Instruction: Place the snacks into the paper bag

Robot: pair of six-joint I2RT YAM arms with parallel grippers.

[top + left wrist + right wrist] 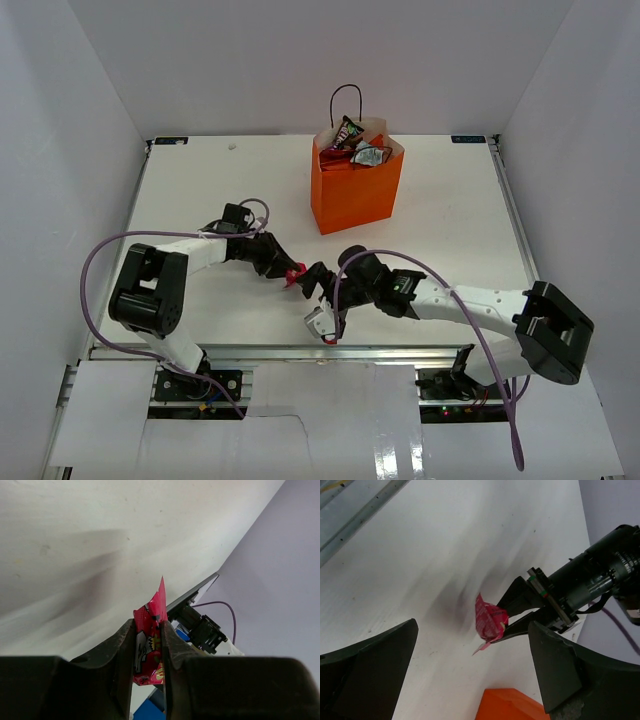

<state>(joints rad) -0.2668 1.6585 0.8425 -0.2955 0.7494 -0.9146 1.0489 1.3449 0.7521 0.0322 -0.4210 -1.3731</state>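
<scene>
The orange paper bag (357, 190) stands upright at the far middle of the table, with dark purple and silver wrappers (352, 133) sticking out of its top. My left gripper (284, 270) is shut on a pink-red packet (294, 275) and holds it just above the table; in the left wrist view the packet (149, 630) is pinched between the fingers (122, 645). My right gripper (313, 284) is open and empty, facing the packet from the right. In the right wrist view the packet (489, 621) hangs ahead between my wide-spread fingers (380, 655).
A corner of the orange bag (512, 706) shows at the bottom of the right wrist view. White walls enclose the table (200, 180) on three sides. A metal rail (260, 352) runs along the near edge. Purple cables loop from both arms.
</scene>
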